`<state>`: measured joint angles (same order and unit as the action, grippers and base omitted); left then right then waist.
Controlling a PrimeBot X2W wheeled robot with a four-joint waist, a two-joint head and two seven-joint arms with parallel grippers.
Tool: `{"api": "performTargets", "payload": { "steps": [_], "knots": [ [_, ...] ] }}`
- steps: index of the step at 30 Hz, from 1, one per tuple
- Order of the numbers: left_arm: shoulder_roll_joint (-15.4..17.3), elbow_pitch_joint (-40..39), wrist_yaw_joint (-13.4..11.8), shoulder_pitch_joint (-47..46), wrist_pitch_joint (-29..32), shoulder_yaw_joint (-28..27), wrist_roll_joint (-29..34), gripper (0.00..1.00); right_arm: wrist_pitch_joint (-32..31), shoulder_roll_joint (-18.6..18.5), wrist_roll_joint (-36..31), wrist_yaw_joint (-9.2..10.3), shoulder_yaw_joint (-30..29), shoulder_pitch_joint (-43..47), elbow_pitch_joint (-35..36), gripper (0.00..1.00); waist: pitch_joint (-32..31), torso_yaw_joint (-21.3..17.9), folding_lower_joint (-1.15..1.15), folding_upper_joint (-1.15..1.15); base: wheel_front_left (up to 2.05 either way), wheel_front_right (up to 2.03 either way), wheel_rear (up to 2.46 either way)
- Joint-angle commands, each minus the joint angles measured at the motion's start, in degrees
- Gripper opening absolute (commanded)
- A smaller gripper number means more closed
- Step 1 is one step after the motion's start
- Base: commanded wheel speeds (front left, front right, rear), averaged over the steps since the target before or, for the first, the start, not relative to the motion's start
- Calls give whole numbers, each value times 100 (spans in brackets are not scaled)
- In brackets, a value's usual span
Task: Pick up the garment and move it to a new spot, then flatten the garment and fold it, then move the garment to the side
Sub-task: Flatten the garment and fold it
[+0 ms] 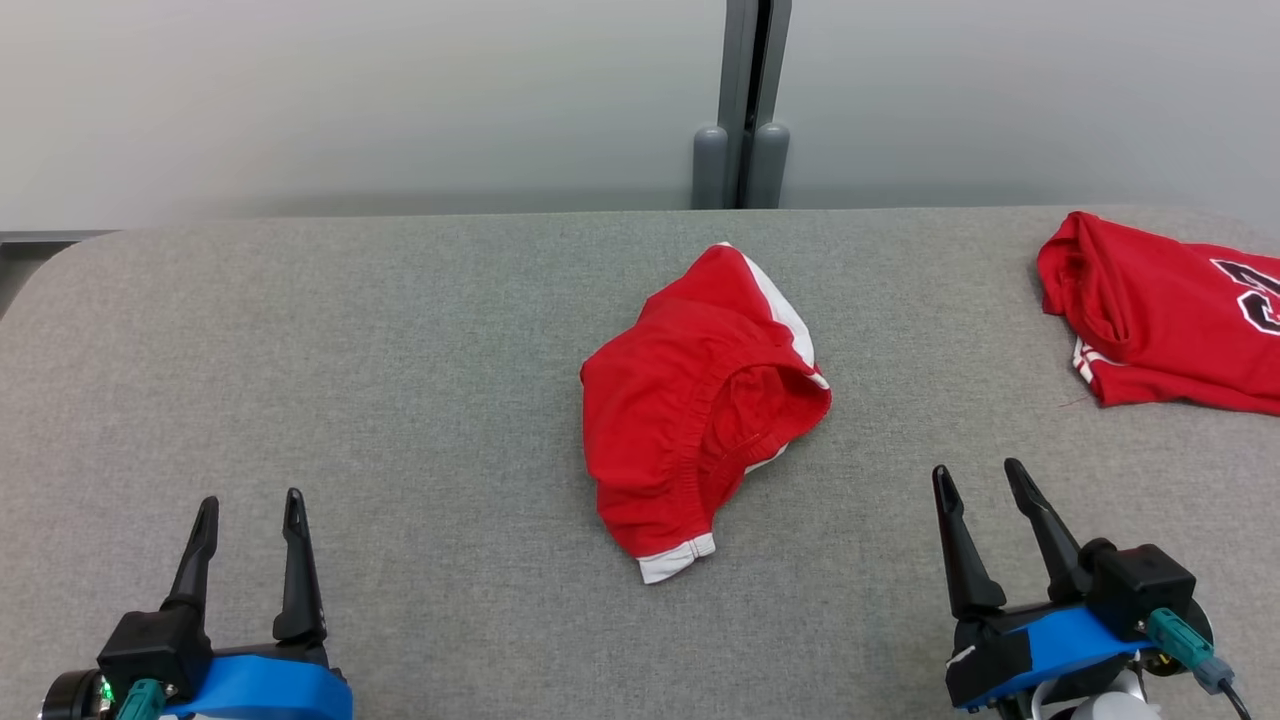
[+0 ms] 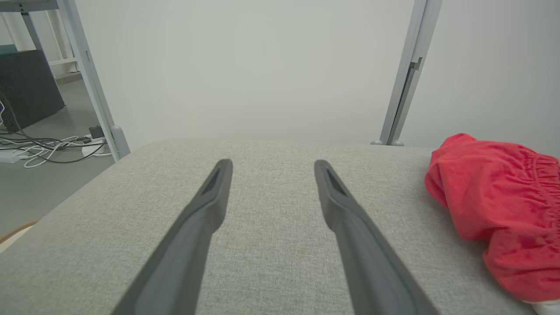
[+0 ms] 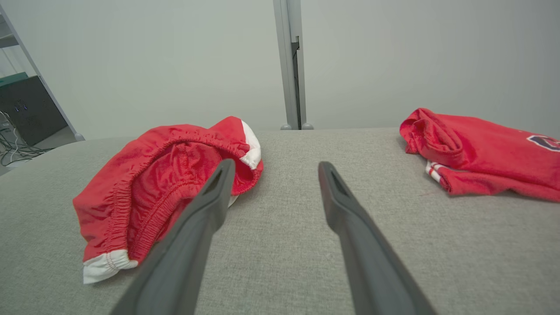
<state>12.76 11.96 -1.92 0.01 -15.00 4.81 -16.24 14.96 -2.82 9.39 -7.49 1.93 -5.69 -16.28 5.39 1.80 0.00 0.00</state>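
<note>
Head view: soft, light garment (image 1: 650, 400), probably shorts, at table (image 1: 300, 350) centre; pinch the elastic waistband (image 1: 700, 425); left gripper (image 1: 250, 515) and right gripper (image 1: 985, 478) gape, empty.

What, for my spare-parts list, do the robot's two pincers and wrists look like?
The left pincer and right pincer match: each has two long, dark grey, tapering fingers with slotted tips on a black block, with a blue wrap behind it. A teal plug sits at each wrist; the right one trails a dark cable. A small green light glows by the left wrist.
</note>
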Motion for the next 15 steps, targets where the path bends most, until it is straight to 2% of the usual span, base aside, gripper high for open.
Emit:
{"api": "performTargets", "payload": {
  "steps": [1,15],
  "knots": [
    [-3,1,32,-9,-24,-20,50,100,3,-15,15,-1,-3,14,-22,100,-2,-7,0,0,0,0,0],
    [-152,33,241,-78,-24,-308,337,100,8,-15,66,-1,-5,40,-40,100,31,-7,0,0,0,0,0]
  ]
}}
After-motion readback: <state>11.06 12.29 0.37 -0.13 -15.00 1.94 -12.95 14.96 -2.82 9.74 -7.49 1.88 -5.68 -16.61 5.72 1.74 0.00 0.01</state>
